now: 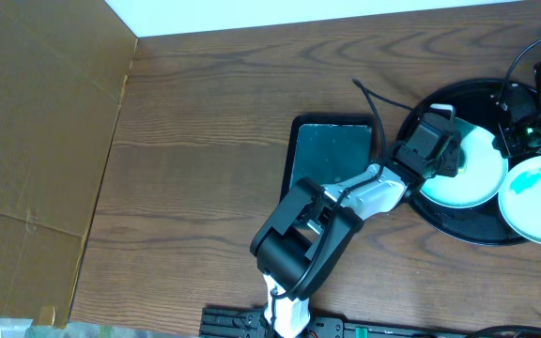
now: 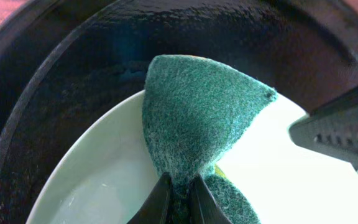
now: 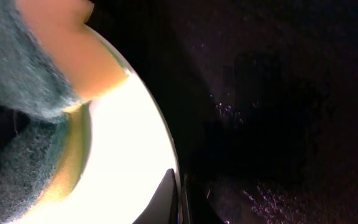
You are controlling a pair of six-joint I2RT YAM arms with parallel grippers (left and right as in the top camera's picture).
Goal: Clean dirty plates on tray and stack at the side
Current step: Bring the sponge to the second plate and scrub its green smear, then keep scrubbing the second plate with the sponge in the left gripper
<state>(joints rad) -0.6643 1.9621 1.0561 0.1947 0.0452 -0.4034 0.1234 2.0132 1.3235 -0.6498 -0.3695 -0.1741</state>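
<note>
A white plate (image 1: 472, 183) lies in the round black tray (image 1: 458, 228). My left gripper (image 1: 446, 152) is shut on a green and yellow scouring sponge (image 2: 197, 112) and presses it onto this plate (image 2: 104, 168); in the left wrist view the jaws (image 2: 179, 196) pinch the sponge's lower end. My right gripper (image 1: 505, 141) is shut on the plate's far rim; in the right wrist view its fingers (image 3: 180, 199) clamp the plate's edge (image 3: 123, 162), with the sponge (image 3: 23, 124) at the left. A second, pale-aqua plate (image 1: 538, 202) sits at the tray's right side. A third plate is not visible.
A smaller rectangular dark tray (image 1: 332, 160) lies left of the round tray, partly under my left arm. Brown cardboard (image 1: 36, 141) covers the table's left part. A black cable (image 1: 374, 103) runs over the table behind the left gripper.
</note>
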